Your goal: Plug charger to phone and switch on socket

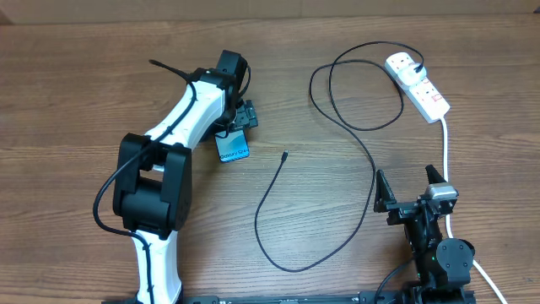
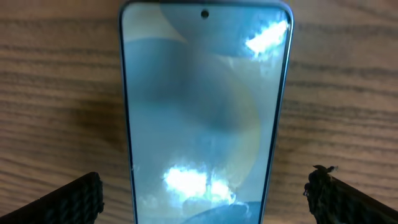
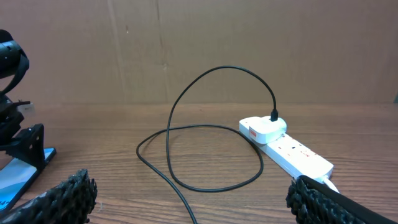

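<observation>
Left gripper [image 2: 205, 196] spread wide, holding nothing. It sits over the phone [image 2: 202, 112], with the fingers [image 2: 78, 199] on either side of the phone's long edges and clear wood between each finger and the phone, no contact. Phone flat on the table [image 1: 76, 76], screen up, left of centre. In the overhead view its far part is hidden under the gripper and its near end sticks out.

Right gripper [image 1: 408, 181] also wide open and empty, at the near right, well apart from the phone.

Charger [image 1: 371, 169]: plug end seated in the far end of the socket [image 1: 429, 95]. The cable loops left and toward the near side across the middle of the table, then curls back up. Connector tip [image 1: 284, 154] lies loose on the wood just right of the phone, not touching it and not in either gripper.

Socket lies at the far right, angled. Its white cord [image 1: 445, 143] runs toward the near side past the right gripper. Red switch marks visible, on or off cannot be told.
</observation>
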Robot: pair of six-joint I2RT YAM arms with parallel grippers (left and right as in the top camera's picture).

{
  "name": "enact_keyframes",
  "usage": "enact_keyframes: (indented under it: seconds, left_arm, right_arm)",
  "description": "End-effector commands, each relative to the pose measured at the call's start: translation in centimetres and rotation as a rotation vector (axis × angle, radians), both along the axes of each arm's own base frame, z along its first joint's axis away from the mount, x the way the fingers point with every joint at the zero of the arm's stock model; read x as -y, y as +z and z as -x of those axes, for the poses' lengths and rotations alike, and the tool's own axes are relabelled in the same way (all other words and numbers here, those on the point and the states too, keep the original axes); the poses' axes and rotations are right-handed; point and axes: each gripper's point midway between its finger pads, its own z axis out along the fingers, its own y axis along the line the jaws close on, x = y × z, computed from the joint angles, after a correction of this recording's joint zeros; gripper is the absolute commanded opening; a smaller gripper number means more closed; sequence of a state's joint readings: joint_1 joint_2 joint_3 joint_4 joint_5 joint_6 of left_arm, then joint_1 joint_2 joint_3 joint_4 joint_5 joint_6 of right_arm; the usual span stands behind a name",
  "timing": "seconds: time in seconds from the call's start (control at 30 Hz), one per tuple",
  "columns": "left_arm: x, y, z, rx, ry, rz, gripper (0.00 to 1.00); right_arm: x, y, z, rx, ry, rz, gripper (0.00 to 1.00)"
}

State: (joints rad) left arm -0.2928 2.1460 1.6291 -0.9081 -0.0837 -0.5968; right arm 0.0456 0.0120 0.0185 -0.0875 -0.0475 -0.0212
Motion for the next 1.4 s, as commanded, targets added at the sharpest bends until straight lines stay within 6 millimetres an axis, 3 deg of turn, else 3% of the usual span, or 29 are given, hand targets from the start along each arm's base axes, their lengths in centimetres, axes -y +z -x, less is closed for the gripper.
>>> enact_keyframes:
  seconds: [0.0,0.3,0.63,0.9,1.37]
  left_arm:
    - [-1.2,-0.5,-0.5,0.001,0.042,0.003,1.0]
    - [-1.5,-0.5,-0.2,-0.029,0.009,0.04,1.0]
    - [0.1,-0.6,-0.7,0.007,-0.024,0.038,1.0]
    - [-0.6,-2.3,-0.4,-0.023,0.015,-0.011,1.0]
    - [-0.5,-2.3,-0.4,-0.025,0.016,-0.003,0.97]
  right_arm:
    - [0.0,-0.2,0.0,0.004,-0.002,-0.007,1.0]
    - [0.0,-0.2,0.0,0.004,-0.002,-0.007,1.0]
    - [0.0,-0.2,0.0,0.004,-0.002,-0.007,1.0]
    - [0.0,-0.2,0.0,0.004,-0.002,-0.007,1.0]
    - [0.0,-0.2,0.0,0.004,-0.002,-0.007,1.0]
